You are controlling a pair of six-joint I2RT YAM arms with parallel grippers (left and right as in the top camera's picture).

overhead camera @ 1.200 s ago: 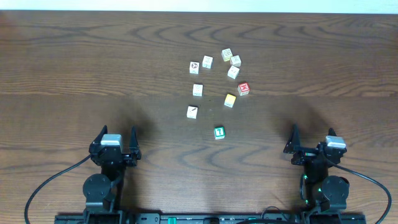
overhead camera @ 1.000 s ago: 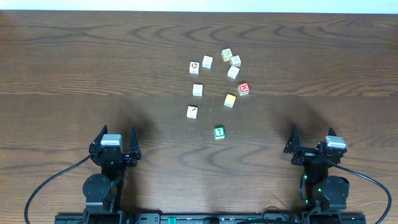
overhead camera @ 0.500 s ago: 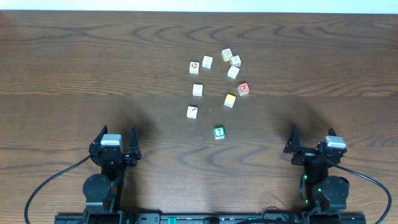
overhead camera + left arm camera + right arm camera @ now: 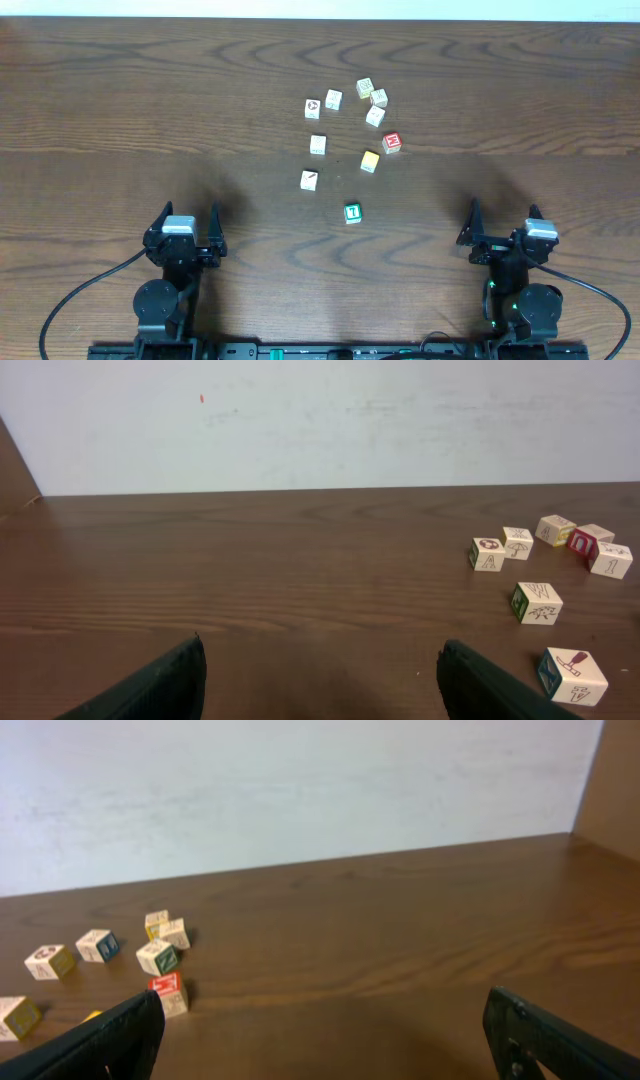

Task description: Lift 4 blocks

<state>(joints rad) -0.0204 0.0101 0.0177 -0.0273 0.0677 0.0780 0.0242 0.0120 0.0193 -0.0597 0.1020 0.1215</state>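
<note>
Four blocks lie on the dark wooden table: a green one with a white mark nearest the arms, a white one with a dark diagonal mark, a yellow-orange one and a red one with a white letter. The left wrist view shows the diagonal-mark block at lower right and a white-topped cube with a red side farther off. In the right wrist view the red block sits beside the left finger. My left gripper and right gripper rest open at the near edge, empty, well short of the blocks.
Several cream and white picture cubes lie scattered beyond the four blocks, among them one in the middle and a cluster at the back. A pale wall rises behind the table's far edge.
</note>
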